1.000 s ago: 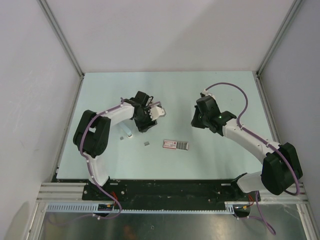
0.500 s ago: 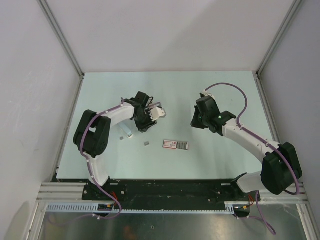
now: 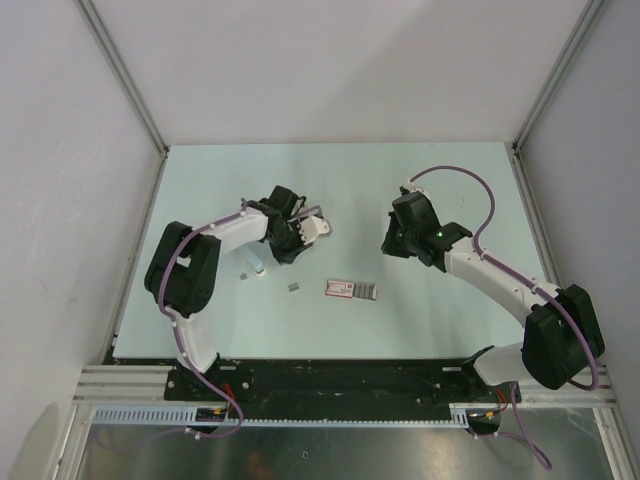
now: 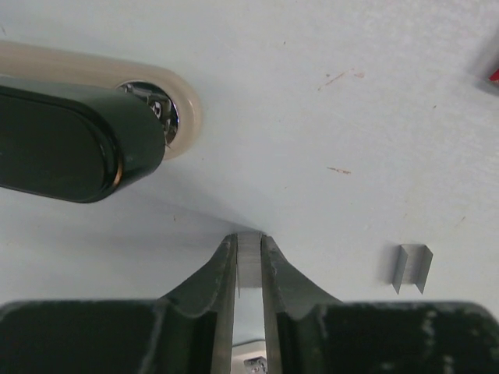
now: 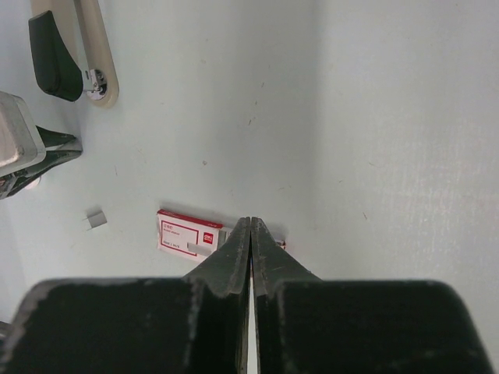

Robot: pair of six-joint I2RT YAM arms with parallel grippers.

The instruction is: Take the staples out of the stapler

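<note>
Loose staples [image 4: 411,267] lay on the table [image 4: 312,78] just beside the left gripper [image 4: 249,238], jaws narrow, whether on anything unclear; the stapler [image 4: 78,132] sat near. The right gripper [image 5: 251,222], pinched closed and empty, hung apart, seemingly leaving room.

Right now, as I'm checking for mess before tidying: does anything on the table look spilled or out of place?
Yes. A short strip of staples lies loose on the table, apart from the stapler and the red-and-white box. Nothing looks damaged.
</note>
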